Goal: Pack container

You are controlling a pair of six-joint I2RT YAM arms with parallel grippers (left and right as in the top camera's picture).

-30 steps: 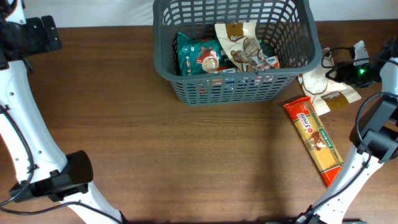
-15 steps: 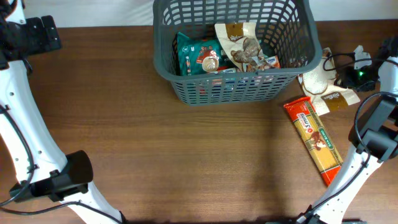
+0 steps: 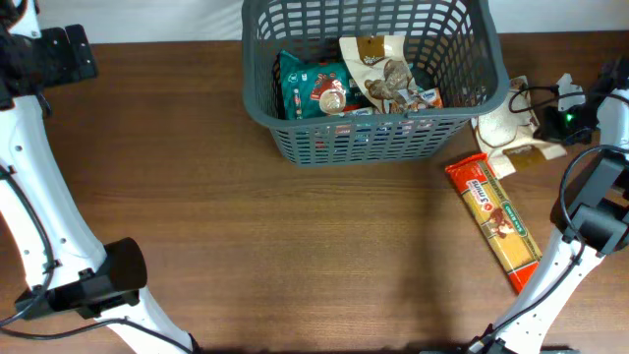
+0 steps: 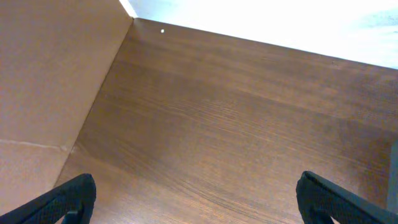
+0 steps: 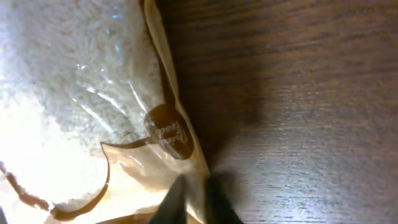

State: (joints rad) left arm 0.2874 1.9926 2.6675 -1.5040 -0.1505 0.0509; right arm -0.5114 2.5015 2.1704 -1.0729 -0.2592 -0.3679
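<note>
The container (image 3: 378, 126), a dark grey slotted basket, stands at the back middle of the table and holds a teal packet (image 3: 313, 90) and a cream-brown packet (image 3: 381, 71). Just right of it lies a clear bag of rice (image 3: 504, 128) with a tan label. My right gripper (image 3: 550, 122) is at the bag's right end. In the right wrist view the rice bag (image 5: 81, 106) fills the left side, and my right gripper (image 5: 198, 198) is shut on its tan edge. My left gripper (image 3: 67, 51) is far off at the back left, and in its own view the left gripper (image 4: 198, 199) is open over bare wood.
A long orange-and-green spaghetti packet (image 3: 496, 218) lies slantwise on the table in front of the rice bag. Black cables (image 3: 536, 98) run near the right arm. A brown wall panel (image 4: 43, 81) borders the table's left side.
My right gripper has closed onto the edge of the rice bag. The bag and the near end of the spaghetti packet have shifted slightly. The left arm has not moved.
</note>
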